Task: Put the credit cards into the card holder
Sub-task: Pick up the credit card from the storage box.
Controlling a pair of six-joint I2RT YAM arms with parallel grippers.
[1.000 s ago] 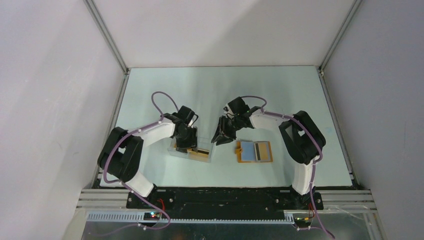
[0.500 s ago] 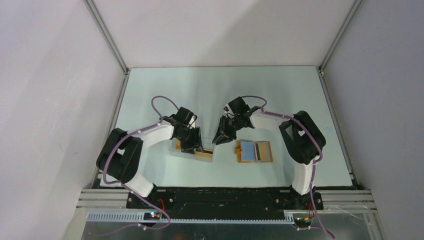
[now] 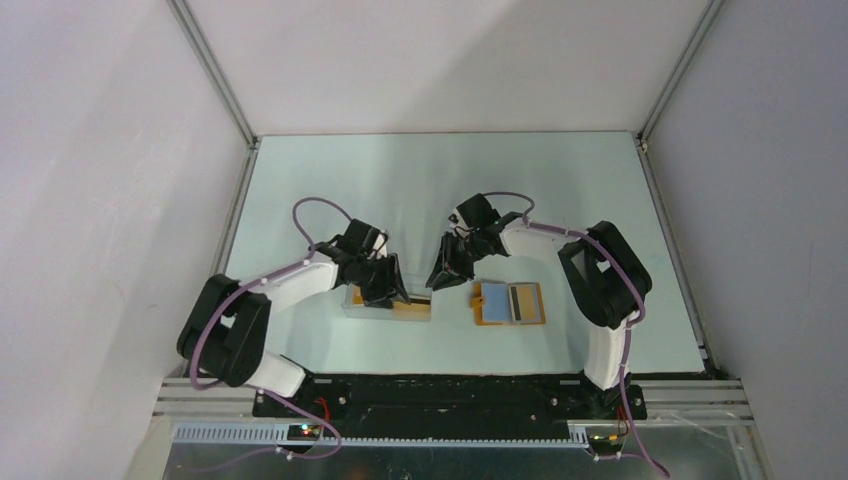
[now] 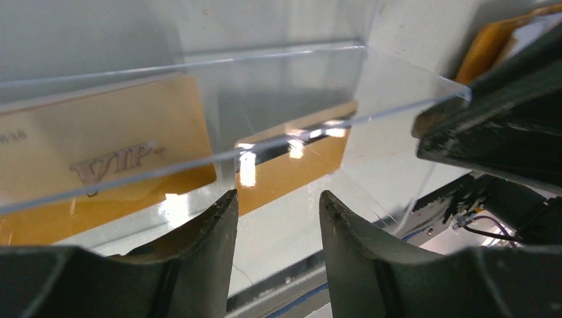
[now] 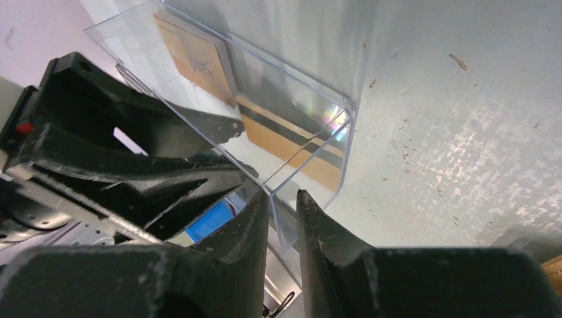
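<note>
Left arm (image 3: 290,283) is reaching low, elbow folded; left fingers (image 4: 192,255) are standing partly apart at the box (image 5: 278,106), gripping nothing. Cards (image 4: 99,159) are lying inside it; the holder (image 3: 510,303) is lying open to its right. Right fingers (image 5: 242,242) are pinching the box's corner. Left elbow is sitting nearer and further outward than before.

Top view: left gripper (image 3: 389,291) hides part of clear box (image 3: 351,303); credit cards (image 3: 412,309) too small to count. Left wrist: VIP card (image 4: 99,152) cut at left edge, card holder (image 4: 487,45) mostly off-frame
</note>
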